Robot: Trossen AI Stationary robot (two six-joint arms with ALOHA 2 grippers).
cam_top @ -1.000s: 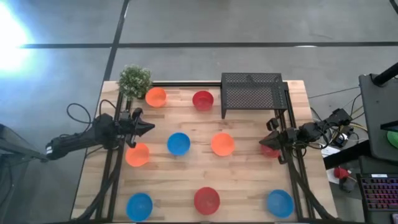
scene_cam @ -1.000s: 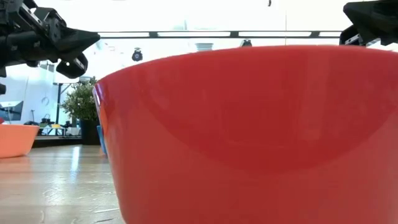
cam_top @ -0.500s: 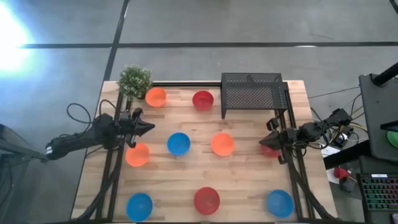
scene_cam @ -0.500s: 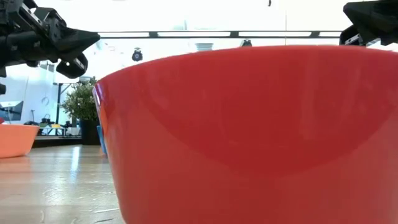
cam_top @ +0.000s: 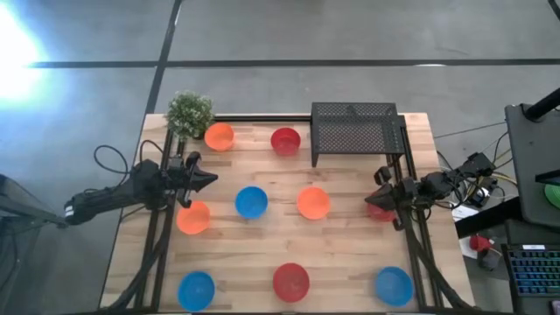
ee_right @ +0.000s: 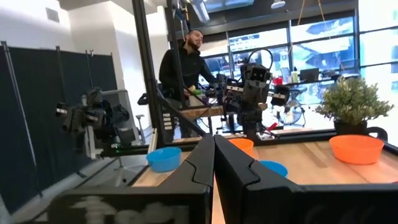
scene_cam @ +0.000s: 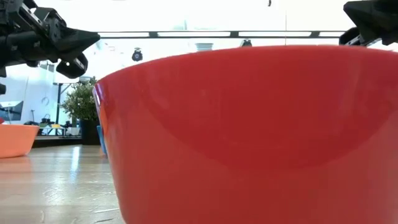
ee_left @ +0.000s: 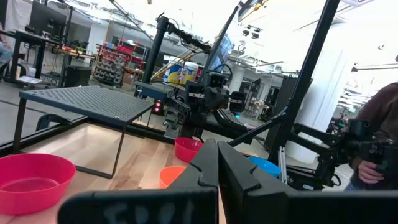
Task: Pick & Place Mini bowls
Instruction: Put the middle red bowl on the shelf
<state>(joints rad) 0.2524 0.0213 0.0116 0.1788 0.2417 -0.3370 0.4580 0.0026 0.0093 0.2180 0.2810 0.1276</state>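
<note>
On the pale wooden plank table (cam_top: 341,241), nine small, smooth plastic mini bowls, blue, red and orange, lie scattered apart. Nothing has shifted since the earlier frames. At the table's left edge the left gripper (cam_top: 208,179) hangs with jaws pressed together above an orange bowl (cam_top: 193,217); the right gripper (cam_top: 374,195), likewise closed, hovers over a red bowl (cam_top: 381,212). Only the low view fills with the glossy front red bowl (scene_cam: 249,137).

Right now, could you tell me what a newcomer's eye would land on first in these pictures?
Probably the mini bowls scattered in rows across the wooden table, in blue, red and orange; one red bowl sits so near the low camera that it fills that view. Next, the black mesh rack at the far edge, with the left gripper and right gripper hovering at either side, fingers closed.
</note>
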